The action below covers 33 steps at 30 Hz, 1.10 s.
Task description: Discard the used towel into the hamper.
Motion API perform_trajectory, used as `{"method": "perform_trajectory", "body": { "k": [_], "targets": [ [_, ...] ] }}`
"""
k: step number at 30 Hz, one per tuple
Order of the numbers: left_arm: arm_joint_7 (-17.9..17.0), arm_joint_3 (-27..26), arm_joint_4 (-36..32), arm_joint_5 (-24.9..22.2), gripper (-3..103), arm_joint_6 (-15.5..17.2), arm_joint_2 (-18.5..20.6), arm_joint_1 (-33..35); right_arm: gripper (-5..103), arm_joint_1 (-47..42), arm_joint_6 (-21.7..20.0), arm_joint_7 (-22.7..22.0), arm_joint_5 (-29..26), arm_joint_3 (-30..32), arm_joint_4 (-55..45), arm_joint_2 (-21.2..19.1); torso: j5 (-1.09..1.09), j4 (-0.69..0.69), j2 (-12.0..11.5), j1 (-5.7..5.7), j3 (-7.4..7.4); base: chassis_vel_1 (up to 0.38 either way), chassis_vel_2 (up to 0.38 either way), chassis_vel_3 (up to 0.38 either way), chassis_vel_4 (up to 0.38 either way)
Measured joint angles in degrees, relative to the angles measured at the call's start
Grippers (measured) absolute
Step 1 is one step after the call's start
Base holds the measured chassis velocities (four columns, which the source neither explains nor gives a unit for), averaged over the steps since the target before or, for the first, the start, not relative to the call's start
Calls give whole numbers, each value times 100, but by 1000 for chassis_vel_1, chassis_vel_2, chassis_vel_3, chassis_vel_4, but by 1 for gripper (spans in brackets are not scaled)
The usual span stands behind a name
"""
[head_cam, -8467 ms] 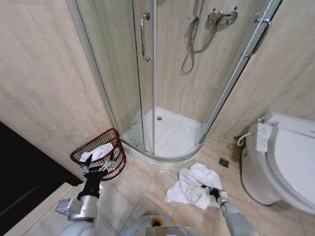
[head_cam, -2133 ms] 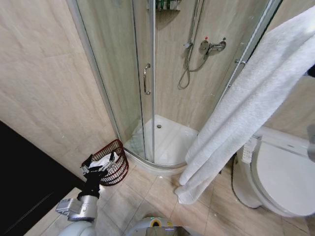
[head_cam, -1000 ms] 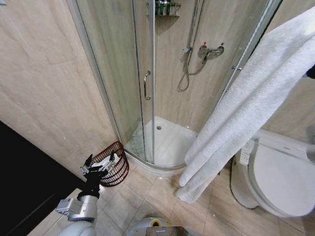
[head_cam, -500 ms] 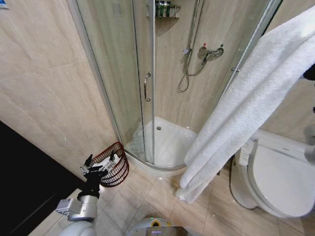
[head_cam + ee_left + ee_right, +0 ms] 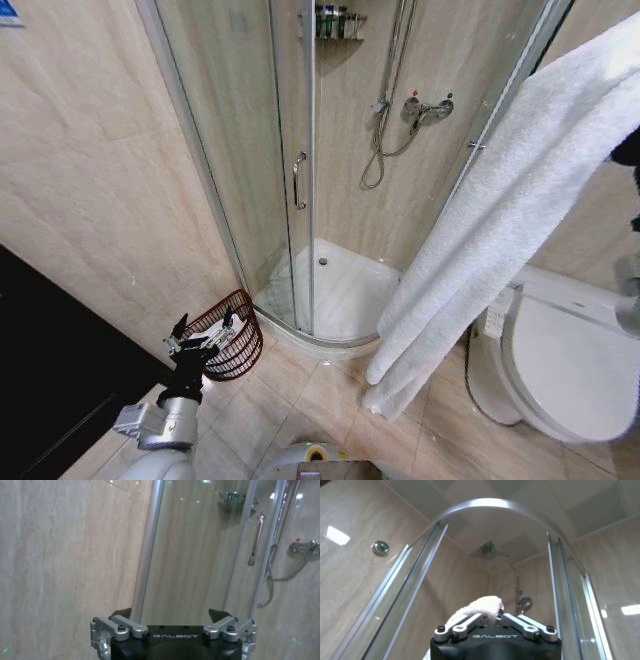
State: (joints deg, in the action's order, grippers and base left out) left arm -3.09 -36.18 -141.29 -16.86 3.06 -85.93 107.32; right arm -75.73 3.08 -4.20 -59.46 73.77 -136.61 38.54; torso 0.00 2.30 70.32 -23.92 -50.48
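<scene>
The right gripper (image 5: 496, 619), clamped on the towel (image 5: 500, 230), holds it high at the right, its length slanting down toward the floor, while the hamper (image 5: 228, 338) sits low left by the shower corner, seemingly just beyond the spread left gripper (image 5: 200, 340).

My left arm sits low at my left side, forearm reaching forward, wrist level. The left gripper (image 5: 203, 343) is at the end of it, its fingers (image 5: 121, 612) spread apart with nothing between them; the left wrist view shows both dark fingertips standing well apart above the gripper body.

My right arm is raised high at my right side, with a dark part of it showing at the right edge of the head view. In the right wrist view the right gripper (image 5: 497, 613) points upward, its jaws drawn together on a fold of white towel (image 5: 475, 608). The linkage bars angle inward toward the pinch.
</scene>
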Motion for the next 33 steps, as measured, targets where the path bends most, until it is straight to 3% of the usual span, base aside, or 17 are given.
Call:
{"method": "perform_trajectory", "body": {
  "k": [33],
  "targets": [
    [0,0,0,0,100,0,0,0,2,8,-83,15,-36,-135,-132,-54,2,1,-50,21,26,89,86,96,92]
  ]
}}
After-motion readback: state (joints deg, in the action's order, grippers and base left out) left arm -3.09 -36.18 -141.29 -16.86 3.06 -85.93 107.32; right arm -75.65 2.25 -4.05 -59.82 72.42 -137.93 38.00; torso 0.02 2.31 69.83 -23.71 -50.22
